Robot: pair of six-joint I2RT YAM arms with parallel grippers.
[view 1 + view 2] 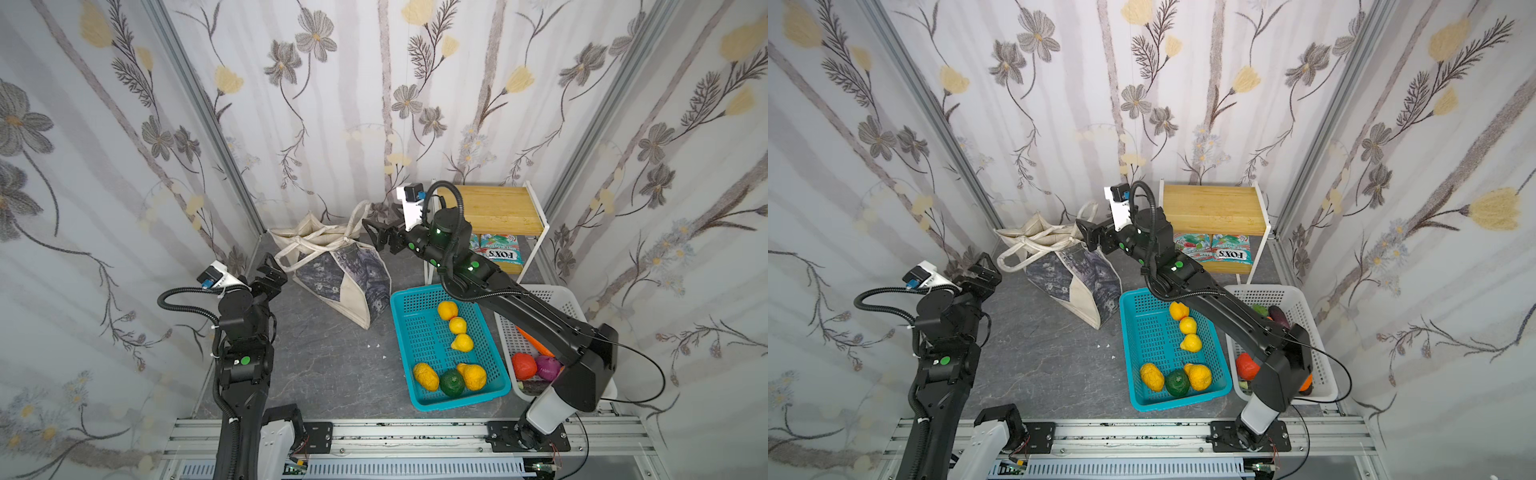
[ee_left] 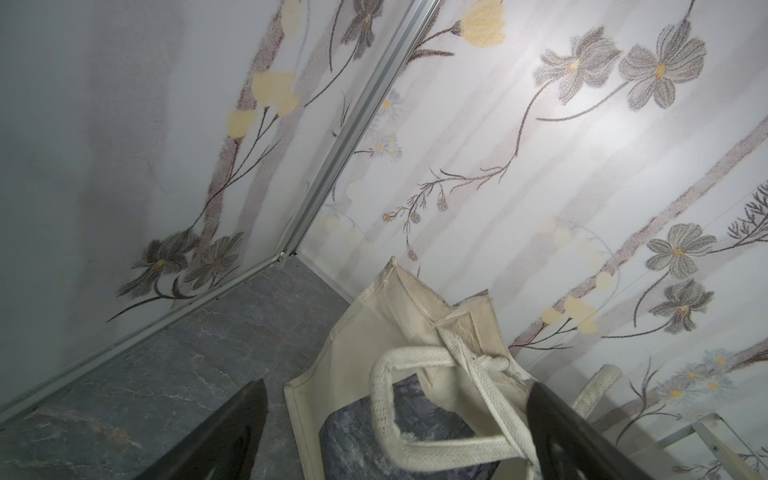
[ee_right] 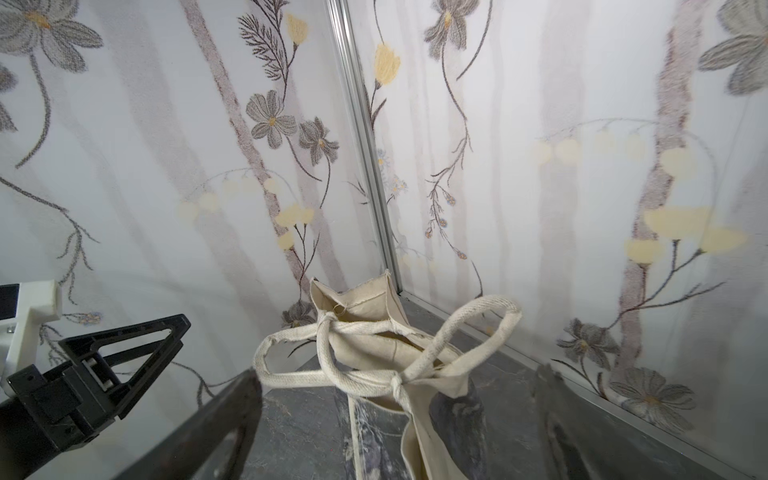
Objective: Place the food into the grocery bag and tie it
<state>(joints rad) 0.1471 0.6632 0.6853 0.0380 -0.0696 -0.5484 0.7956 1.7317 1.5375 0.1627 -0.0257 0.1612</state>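
Cream canvas tote (image 1: 336, 270), handles (image 3: 395, 378) knotted, stands by the back corner between left gripper (image 1: 272, 272) and right gripper (image 1: 376, 237), jaws wide and empty; they should back off without snagging those handles.

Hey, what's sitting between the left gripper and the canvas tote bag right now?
Nothing. In both top views only a short strip of bare grey tabletop separates the open left gripper from the tote bag.

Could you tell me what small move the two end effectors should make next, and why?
Probably back both away from the bag: its straps look knotted, and the left end effector and right end effector stand open, holding nothing.
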